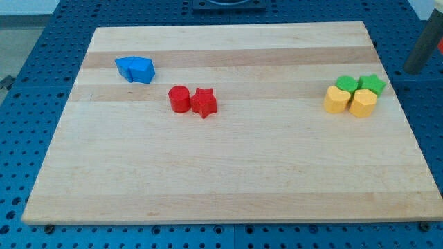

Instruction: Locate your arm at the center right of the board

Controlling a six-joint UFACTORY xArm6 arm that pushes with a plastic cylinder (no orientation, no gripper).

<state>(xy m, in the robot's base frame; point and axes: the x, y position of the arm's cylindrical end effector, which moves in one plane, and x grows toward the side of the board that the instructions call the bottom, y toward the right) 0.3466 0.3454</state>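
Camera view is showing my tip (413, 70) hanging just off the desk (228, 173), holding nothing, being only a rod. A green star (372, 84) and 2 yellow blocks (337, 100) are sitting near its left. Next, I am guessing, it needs sliding down onto the desk's right middle.

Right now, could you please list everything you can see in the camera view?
board: one, pale wood, fills most of the view.
blue blocks: two, touching, shapes unclear, upper left of the board.
red cylinder: one, left of centre.
red star: one, touching the cylinder's right side.
green blocks: two, right side; the right one looks like a star.
yellow blocks: two, side by side just below the green ones, touching them.
table: one, blue, perforated, around the board.
rod: one, dark, blurred, at the view's right edge off the board; its lower end is my tip.
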